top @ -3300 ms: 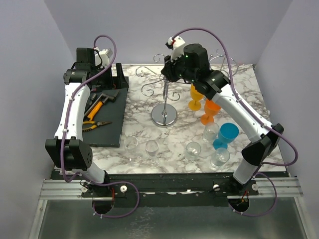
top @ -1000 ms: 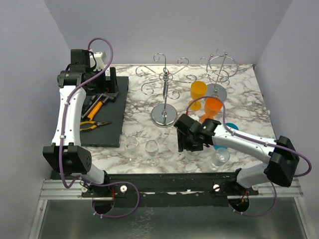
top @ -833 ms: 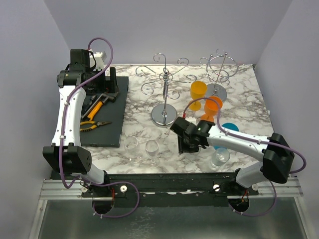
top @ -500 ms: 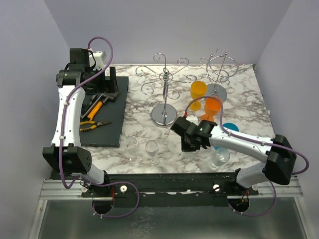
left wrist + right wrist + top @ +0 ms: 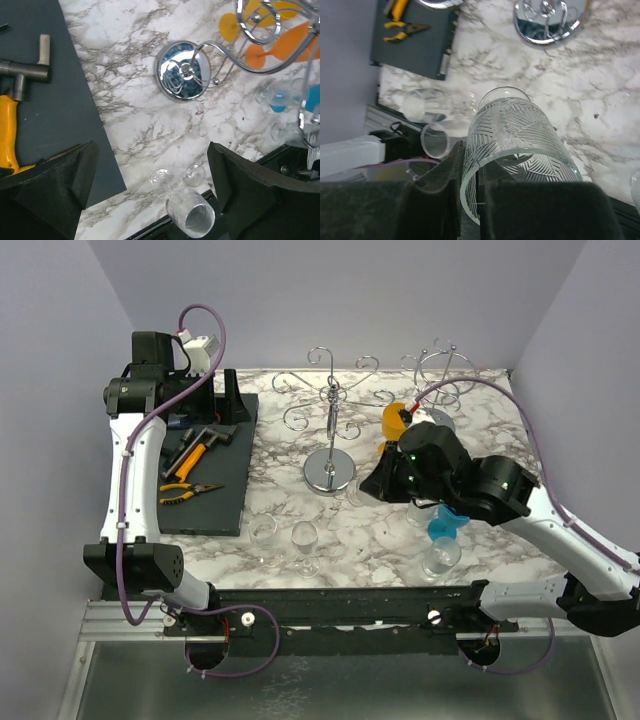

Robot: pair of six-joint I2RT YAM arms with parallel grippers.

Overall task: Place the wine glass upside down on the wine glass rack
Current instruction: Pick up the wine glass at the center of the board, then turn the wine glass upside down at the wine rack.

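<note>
- The marble table (image 5: 290,490) lies under both tools. Our right gripper (image 5: 470,165) hangs above its middle and our left gripper (image 5: 152,155) is high over its back left part.
- The dark mat (image 5: 215,505) lies below the left gripper, reaching out under its left finger in the wrist view.
- The wine glass rack (image 5: 330,420), chrome with curled arms, stands upright just to the left of the right gripper. Its round base shows beyond the fingertips at the top of the right wrist view.
- A smaller wire rack (image 5: 440,375) stands well beyond the right gripper, at the back edge.
- The right gripper's jaws are drawn close together and pinch the wine glass by its wall at the rim.
- The left gripper's fingers are spread wide, and we see nothing between them.
- A hammer (image 5: 195,455) and pliers (image 5: 190,490) lie on the mat under the left gripper.
- The wine glass (image 5: 515,135), clear with a cut pattern, juts out from the right gripper's fingers. It is lifted off the marble, its mouth faces the wrist camera, and it is apart from the rack.
- Two orange goblets (image 5: 300,41) stand behind the right gripper's wrist, and a blue goblet (image 5: 443,525) stands under its arm.
- Two clear glasses (image 5: 263,530) stand to the left of the right gripper, nearer the arm bases.
</note>
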